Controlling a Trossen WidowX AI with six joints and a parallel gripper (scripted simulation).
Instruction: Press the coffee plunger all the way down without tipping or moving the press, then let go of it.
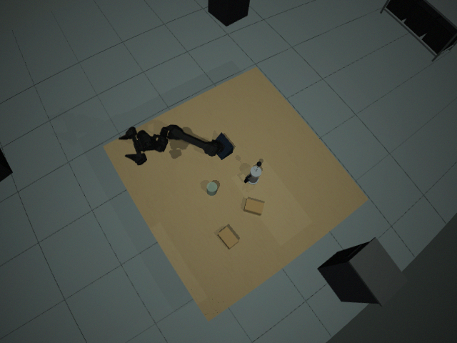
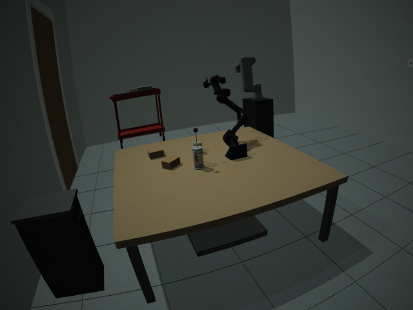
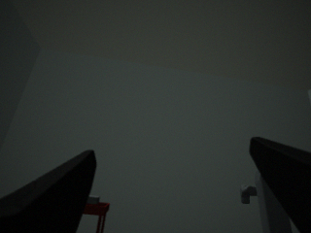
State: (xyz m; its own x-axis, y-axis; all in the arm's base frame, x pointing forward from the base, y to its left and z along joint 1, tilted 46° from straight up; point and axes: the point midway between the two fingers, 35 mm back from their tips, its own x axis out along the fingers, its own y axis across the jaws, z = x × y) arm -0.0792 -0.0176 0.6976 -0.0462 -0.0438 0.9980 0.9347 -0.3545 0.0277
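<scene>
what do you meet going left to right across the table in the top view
hand → pale cup → lower wooden block → other wooden block; the arm base and coffee press overlap these in left-right position, so they are left out.

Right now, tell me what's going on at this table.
A single robot arm is meant to push down the plunger of the coffee press, but nothing is being handled. The gripper is open and empty, raised high above the table and well away from the press. The plunger knob stands high on its rod, not pressed. A cup and two wooden blocks sit untouched.
</scene>
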